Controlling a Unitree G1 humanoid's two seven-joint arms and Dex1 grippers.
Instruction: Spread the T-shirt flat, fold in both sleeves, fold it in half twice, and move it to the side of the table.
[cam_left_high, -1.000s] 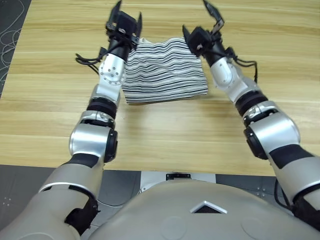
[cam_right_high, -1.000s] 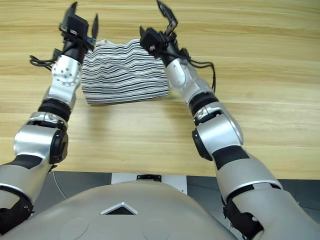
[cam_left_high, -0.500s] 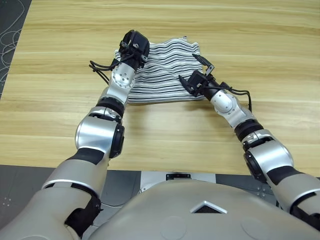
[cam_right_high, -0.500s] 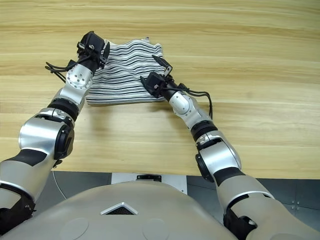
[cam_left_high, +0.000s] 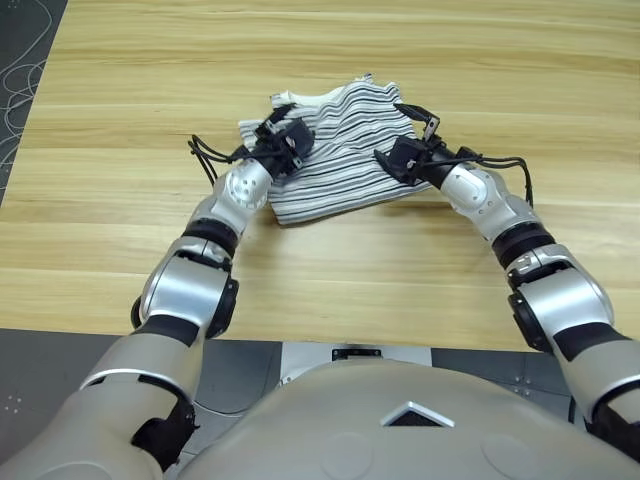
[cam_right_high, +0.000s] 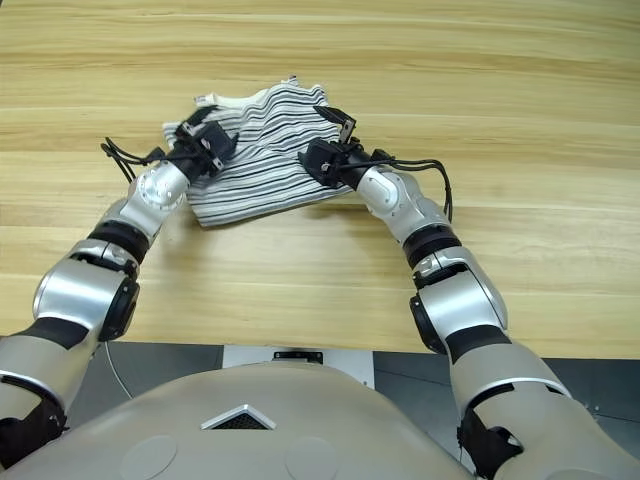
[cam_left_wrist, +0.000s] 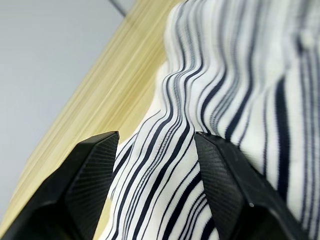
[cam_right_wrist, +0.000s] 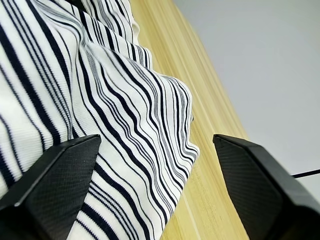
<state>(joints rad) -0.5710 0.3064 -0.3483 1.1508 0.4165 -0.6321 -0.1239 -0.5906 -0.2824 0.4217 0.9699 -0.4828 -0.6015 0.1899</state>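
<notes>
T-shirt, striped and folded into a rumpled bundle, lies on the wooden table, about midway across. The left gripper rests on its left edge, fingers apart over the cloth. The right gripper sits at its right edge, fingers spread wide. At the far corner a white band pokes out.

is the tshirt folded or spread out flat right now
Folded, a bit rumpled. The T-shirt lies on the table as a compact striped bundle, with layers showing at its far corner and no sleeves spread out.
</notes>
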